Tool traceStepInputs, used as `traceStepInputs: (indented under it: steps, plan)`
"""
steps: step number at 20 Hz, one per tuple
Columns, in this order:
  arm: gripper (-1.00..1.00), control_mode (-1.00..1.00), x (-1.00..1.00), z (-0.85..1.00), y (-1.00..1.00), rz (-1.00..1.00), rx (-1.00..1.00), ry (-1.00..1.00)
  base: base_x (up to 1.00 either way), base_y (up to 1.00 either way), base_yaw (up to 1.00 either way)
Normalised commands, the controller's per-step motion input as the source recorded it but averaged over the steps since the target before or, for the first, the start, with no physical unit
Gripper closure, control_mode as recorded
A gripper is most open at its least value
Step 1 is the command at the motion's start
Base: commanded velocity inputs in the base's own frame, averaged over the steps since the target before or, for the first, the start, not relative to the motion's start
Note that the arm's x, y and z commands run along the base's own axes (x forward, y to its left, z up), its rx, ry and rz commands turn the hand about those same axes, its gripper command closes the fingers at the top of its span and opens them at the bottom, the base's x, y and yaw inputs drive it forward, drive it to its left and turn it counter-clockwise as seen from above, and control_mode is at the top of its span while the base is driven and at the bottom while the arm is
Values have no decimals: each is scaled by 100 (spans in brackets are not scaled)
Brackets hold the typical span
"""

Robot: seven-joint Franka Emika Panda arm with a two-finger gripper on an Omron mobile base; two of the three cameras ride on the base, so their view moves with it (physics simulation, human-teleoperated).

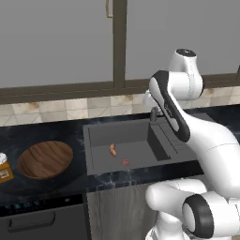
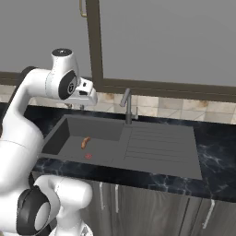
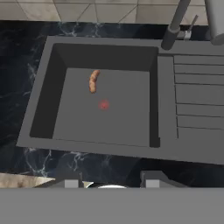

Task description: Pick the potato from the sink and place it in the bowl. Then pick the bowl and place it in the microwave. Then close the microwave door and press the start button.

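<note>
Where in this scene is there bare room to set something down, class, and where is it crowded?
Free: the sink floor right of the potato and red spot; the ribbed drainboard beside the faucet; black counter right of it. Crowded: the left counter, holding the bowl and a jar.

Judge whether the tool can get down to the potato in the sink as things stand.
Probably yes: the potato lies alone on the open sink floor, nothing covers it, and the faucet stands off to one side.
</note>
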Motion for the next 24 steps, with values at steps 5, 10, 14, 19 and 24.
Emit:
traceStepInputs:
  steps: [5, 10, 14, 19, 24]
  plan:
    - [-100, -100, -23, -10, 1, 0, 0, 0, 0, 0, 0]
    - [-100, -100, -13, -86, 39, 0, -1, 0, 0, 0, 0]
    - [-100, -100, 17, -98, 59, 0, 0, 0, 0, 0, 0]
    - [-100, -100, 50, -88, 33, 0, 0, 0, 0, 0, 0]
    - [-100, -100, 66, -64, 27, -2, -3, 0, 0, 0, 0]
